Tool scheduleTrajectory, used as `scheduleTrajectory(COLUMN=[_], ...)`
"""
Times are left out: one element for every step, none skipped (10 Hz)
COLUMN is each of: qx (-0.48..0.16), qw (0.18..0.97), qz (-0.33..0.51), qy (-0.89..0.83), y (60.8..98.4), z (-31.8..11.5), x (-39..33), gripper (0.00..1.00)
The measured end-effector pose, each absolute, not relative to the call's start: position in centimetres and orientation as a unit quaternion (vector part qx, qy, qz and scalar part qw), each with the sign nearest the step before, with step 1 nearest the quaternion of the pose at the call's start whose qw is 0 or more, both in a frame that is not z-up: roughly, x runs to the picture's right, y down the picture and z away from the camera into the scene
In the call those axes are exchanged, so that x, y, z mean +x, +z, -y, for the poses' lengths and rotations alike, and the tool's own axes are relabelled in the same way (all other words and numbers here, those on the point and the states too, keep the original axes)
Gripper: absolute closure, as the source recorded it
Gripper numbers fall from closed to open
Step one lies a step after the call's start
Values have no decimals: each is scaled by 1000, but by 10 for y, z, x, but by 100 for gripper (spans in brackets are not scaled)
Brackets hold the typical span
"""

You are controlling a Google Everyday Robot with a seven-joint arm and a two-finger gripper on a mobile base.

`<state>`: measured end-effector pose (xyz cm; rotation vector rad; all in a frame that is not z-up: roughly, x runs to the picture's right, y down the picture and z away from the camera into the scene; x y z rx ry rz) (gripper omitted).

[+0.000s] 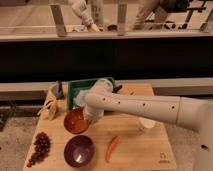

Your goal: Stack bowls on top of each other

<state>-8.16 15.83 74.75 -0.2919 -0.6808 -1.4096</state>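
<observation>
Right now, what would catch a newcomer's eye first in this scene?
The big white arm reaches in from the right across the wooden table. Its claw looks shut on the right rim of a tilted orange bowl at centre left. Just in front of that sits a purple bowl, with dark grapes to its left and a green tray behind the arm.

Your bystanders on the tabletop (142,155)
You have a green tray (75,89) at the back edge toward the left, a tan wedge-shaped object (50,109) at the left edge, dark grapes (39,148) by the front-left corner, a red pepper (112,148) near the front edge, and a pale cup (147,124) toward the right.
</observation>
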Motion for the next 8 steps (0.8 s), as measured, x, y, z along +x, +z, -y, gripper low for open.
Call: scheduleTrajectory(qx=[-125,-122,-118,-113,-111,-110,-108,-106], qw=[697,694,692,690,690,690,687,682], qz=[312,316,322,329,333,334,335,337], qy=[-634,-635,-636,-634,-633,-633,-636,-640], y=[744,741,738,734,731,728,725,723], z=[-159,-160,-161,-163,-165,-167,-169,-173], x=[-83,-83,-84,-81,-78,-75,-71,-68], gripper=[100,100,100,100,100,100,100,100])
